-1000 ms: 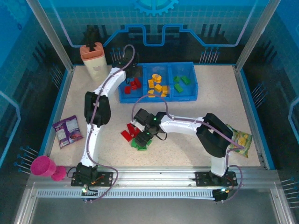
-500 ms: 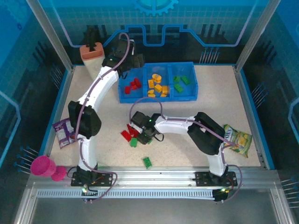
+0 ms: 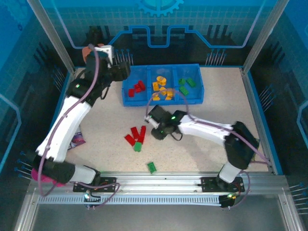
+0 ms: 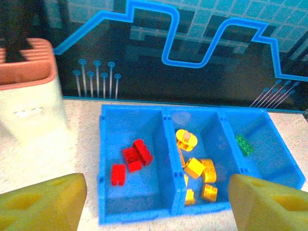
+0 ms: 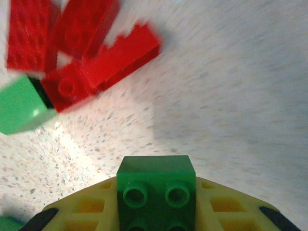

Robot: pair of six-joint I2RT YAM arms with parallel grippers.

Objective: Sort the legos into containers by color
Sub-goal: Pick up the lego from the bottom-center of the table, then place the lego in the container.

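the blue tray [image 3: 162, 100] sits at the back of the counter [image 3: 216, 115], with three compartments side by side. the left one holds red bricks [image 4: 136, 155], three or four; the cluster is hard to split. the middle one holds one orange ring [image 4: 186, 139] and at least four yellow bricks [image 4: 201, 168]. the right one holds two green bricks [image 3: 186, 85] in the top view.

loose on the counter in front of the tray lie three red bricks [image 3: 135, 134] close together, one green brick [image 3: 137, 147] touching them, and one green brick apart [image 3: 152, 167] nearer the front edge.

the right hand [image 3: 160, 132] is low over the counter just right of the red group and has its pads closed on one green brick [image 5: 156, 191], studs up.

the left hand [image 3: 122, 70] is raised beside the tray's left end, near the beige bottle [image 4: 29, 96]. its two yellow fingers [image 4: 43, 202] stand wide apart with nothing between them.
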